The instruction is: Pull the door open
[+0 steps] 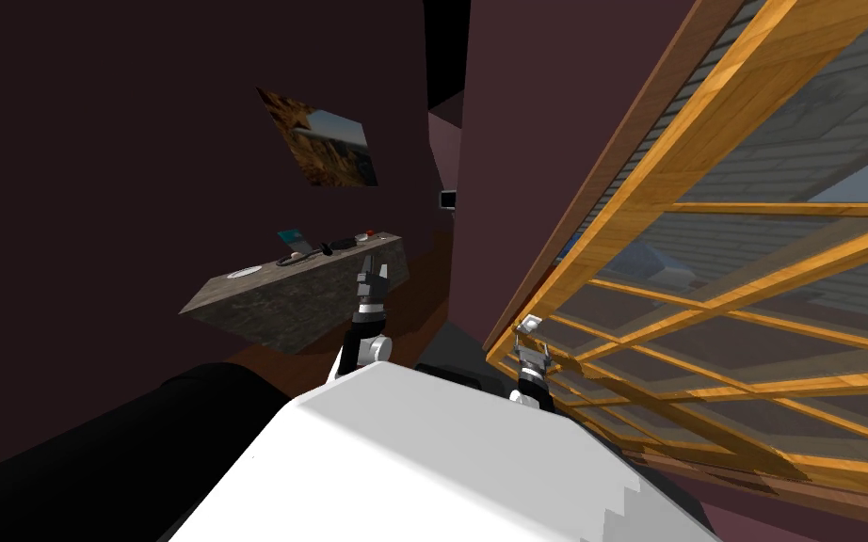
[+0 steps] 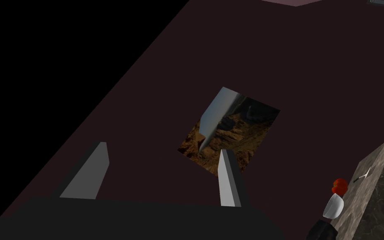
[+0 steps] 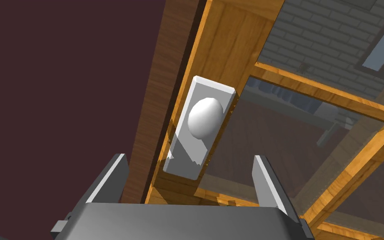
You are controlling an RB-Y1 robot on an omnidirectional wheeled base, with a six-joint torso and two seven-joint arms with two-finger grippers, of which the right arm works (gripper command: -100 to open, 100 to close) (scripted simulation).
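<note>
- Door (image 1: 682, 160): orange wood frame with glass panes, on my right side. Brick wall and a window show through the glass.
- The door's handle edge sits right beside a darker brown jamb (image 3: 158, 83), with a dark maroon wall (image 3: 62, 83) next to that.
- Knob (image 3: 205, 116): round, white-grey, on a white plate (image 3: 212, 89) fixed to the door's edge stile.
- Right end effector (image 3: 188, 157) is released, with its fingers (image 3: 112, 175) spread wide. It points at the plate from just short of it, and the knob lies ahead, in line with the gap.
- No finger touches the knob. In the head view the right end effector (image 1: 532, 352) sits just beside the plate.
- Left end effector (image 2: 163, 147) is also released and grasps nothing. It is raised near the desk (image 1: 300, 292) and well apart from the door.
- Desk is dark stone with small items on top. A red thing (image 2: 340, 186) over a white bowl-like shape (image 2: 334, 206) sits by the desk's edge; can't tell what it is.
- A landscape picture (image 1: 329, 141) hangs on the dark wall beyond the desk.
</note>
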